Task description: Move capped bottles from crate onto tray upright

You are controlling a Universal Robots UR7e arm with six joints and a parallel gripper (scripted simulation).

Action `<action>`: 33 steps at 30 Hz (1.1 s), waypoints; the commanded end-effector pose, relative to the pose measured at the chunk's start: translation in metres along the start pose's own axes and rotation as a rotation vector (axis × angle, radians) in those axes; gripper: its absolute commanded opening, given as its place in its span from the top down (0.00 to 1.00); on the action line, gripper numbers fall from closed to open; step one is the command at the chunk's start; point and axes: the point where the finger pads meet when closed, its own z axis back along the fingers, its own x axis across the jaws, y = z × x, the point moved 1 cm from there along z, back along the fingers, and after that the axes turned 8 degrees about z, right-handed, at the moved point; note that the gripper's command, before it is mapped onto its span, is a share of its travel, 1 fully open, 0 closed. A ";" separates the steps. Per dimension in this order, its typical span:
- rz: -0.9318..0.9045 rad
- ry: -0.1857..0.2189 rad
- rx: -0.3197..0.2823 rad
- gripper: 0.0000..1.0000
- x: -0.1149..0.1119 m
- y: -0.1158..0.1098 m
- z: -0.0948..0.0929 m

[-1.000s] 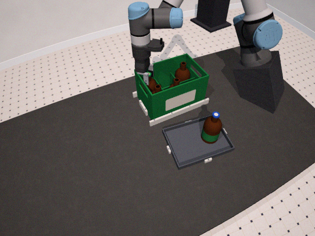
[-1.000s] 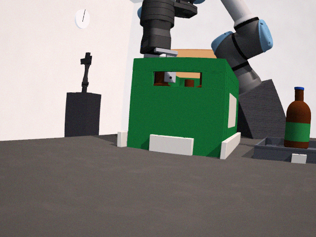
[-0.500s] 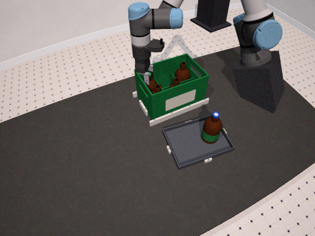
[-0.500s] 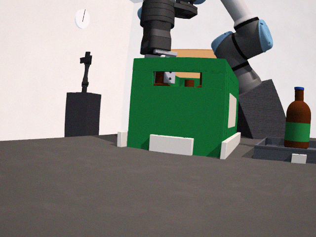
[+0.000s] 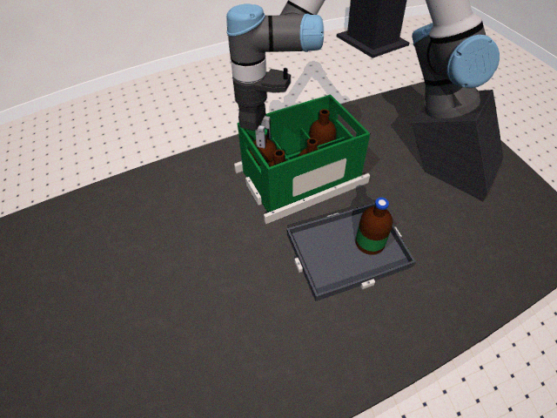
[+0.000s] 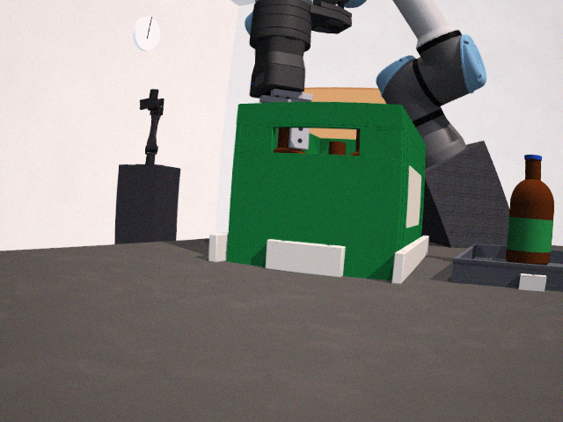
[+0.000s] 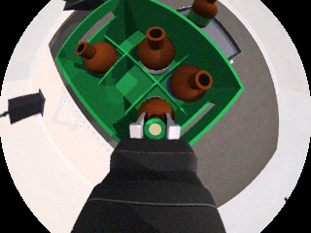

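A green crate stands on the dark table. My gripper reaches down into its near-left cell. It is shut on the neck of a brown capped bottle, whose green cap with a pale centre sits between the fingers in the wrist view. Three open brown bottles stand in the other cells; they also show in the wrist view. Another capped bottle, with a blue cap and a green label, stands upright on the grey tray.
White stop blocks lie around the crate's base, and small ones sit at the tray's edges. The arm's dark pedestal stands right of the crate. A camera stand on a dark block is at the back left.
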 end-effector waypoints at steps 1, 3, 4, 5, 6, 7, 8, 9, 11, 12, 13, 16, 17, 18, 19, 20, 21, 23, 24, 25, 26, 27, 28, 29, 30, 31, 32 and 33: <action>0.000 0.000 -0.002 1.00 0.000 0.000 0.001; 0.000 0.000 -0.002 1.00 0.000 0.000 0.001; 0.000 0.000 -0.002 1.00 0.000 0.000 0.001; 0.000 0.000 -0.002 1.00 0.000 0.000 0.001; 0.000 0.000 -0.002 1.00 0.000 0.000 0.001; 0.000 0.000 -0.002 1.00 0.000 0.000 0.001; 0.000 0.000 -0.002 1.00 0.000 0.000 0.001; 0.000 0.000 -0.002 1.00 0.000 0.000 0.001; 0.000 0.000 -0.002 1.00 0.000 0.000 0.001; 0.000 0.000 -0.002 1.00 0.000 0.000 0.001; 0.000 0.000 -0.002 1.00 0.000 0.000 0.001; 0.000 -0.001 -0.001 1.00 0.000 0.000 0.001; 0.000 -0.001 -0.001 1.00 0.000 0.000 0.001; 0.000 -0.001 -0.001 1.00 0.000 0.000 0.001; 0.000 -0.001 -0.001 1.00 0.000 0.000 0.001; 0.000 -0.001 -0.001 1.00 0.000 0.000 0.001; 0.000 -0.001 -0.001 1.00 0.000 0.000 0.001; 0.000 -0.001 -0.001 1.00 0.000 0.000 0.001; 0.000 -0.001 -0.001 1.00 0.000 0.000 0.001; 0.000 -0.001 -0.001 1.00 0.000 0.000 0.001; 0.000 -0.001 -0.001 1.00 0.000 0.000 0.001; 0.000 -0.001 -0.001 1.00 0.000 0.000 0.001; 0.000 -0.001 -0.001 1.00 0.000 0.000 0.001; 0.000 -0.001 -0.001 1.00 0.000 0.000 0.001; 0.000 -0.001 -0.001 1.00 0.000 0.000 0.001; 0.000 0.000 -0.001 1.00 0.000 0.000 0.004; 0.000 0.000 -0.001 1.00 0.000 0.000 0.007; 0.000 0.000 -0.001 1.00 0.000 0.000 0.011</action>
